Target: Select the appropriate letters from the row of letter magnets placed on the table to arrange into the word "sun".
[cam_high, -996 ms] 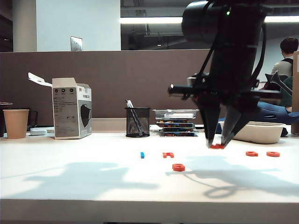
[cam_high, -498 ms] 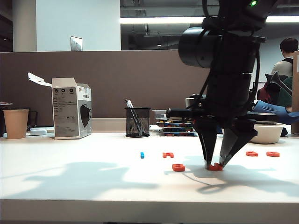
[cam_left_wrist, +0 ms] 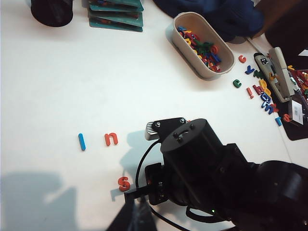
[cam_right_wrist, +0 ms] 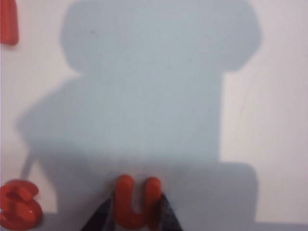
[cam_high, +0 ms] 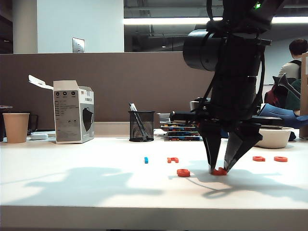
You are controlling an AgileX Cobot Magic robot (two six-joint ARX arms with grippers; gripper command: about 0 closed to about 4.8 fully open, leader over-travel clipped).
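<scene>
My right gripper (cam_high: 220, 168) points down at the white table (cam_high: 96, 192), shut on an orange-red letter "u" (cam_high: 220, 171) that rests at the surface. In the right wrist view the "u" (cam_right_wrist: 137, 202) sits between the dark fingertips (cam_right_wrist: 166, 219). An orange-red "s" (cam_high: 183, 173) lies just to its left, apart from it. Behind them lie an orange-red "n" (cam_high: 173, 160) and a blue letter (cam_high: 146, 160). Two more orange-red letters (cam_high: 259, 158) lie at the right. My left gripper (cam_left_wrist: 137, 216) shows only as a dark blur high above the table.
A paper cup (cam_high: 16, 127), an open box (cam_high: 74, 118), a mesh pen holder (cam_high: 142, 126) and a stack of flat cases (cam_high: 183, 127) line the back. A white tub of letters (cam_left_wrist: 202, 45) and loose letters (cam_left_wrist: 260, 89) lie at the right.
My right gripper lowered the "u" almost straight down to the table beside the "s". The left arm stayed still.
</scene>
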